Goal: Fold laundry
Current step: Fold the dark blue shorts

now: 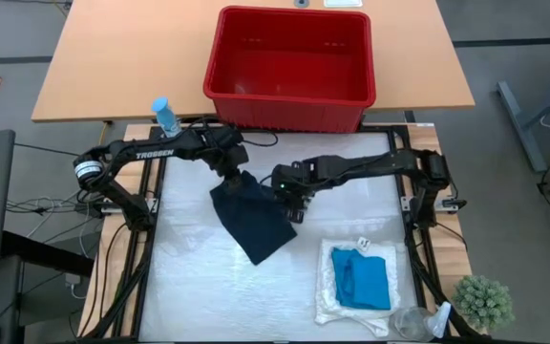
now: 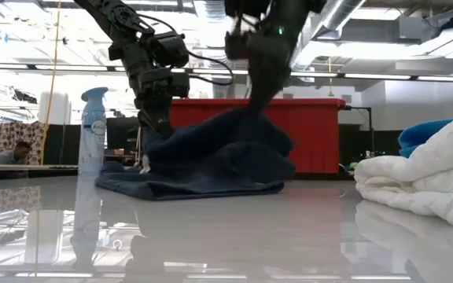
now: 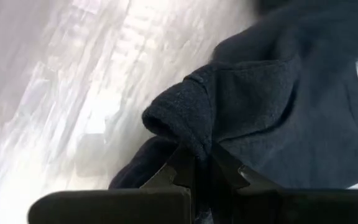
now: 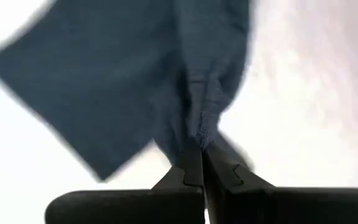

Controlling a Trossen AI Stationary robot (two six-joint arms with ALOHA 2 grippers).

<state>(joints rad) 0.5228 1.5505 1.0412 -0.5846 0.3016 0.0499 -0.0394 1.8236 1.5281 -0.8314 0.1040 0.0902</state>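
At the far left edge of the surface (image 1: 199, 296) stood a blue spray bottle (image 1: 166, 117), clear of the work. Just to its right the left gripper (image 1: 229, 172) was closed on the upper edge of the navy garment (image 1: 251, 222); its wrist camera showed both fingers pinched tight on a bunched hem (image 3: 182, 115). The cloth hung down from that hold and lay partly on the surface near the middle, one corner trailing toward the front.

Next to it, the right gripper (image 1: 289, 196) was clamped on the garment's opposite edge, its fingers nipped together on a gathered fold (image 4: 201, 124). From table height, the cloth sagged between the two holds in a loose heap (image 2: 203, 165), not yet flat or squared.

Behind the arms sat the red basket (image 1: 289, 91), which looked empty.

Farther right, near the front corner, the cream cloth (image 1: 337, 296) lay folded, with the turquoise garment (image 1: 364, 280) resting folded on top of it. A small plant (image 1: 483, 301) stood beyond the surface's right corner.

By that showing, two of the three pieces seemed finished and stacked. The navy one was the last, held by two edges and still crumpled, so its spreading, folding and stacking looked to be what remained.
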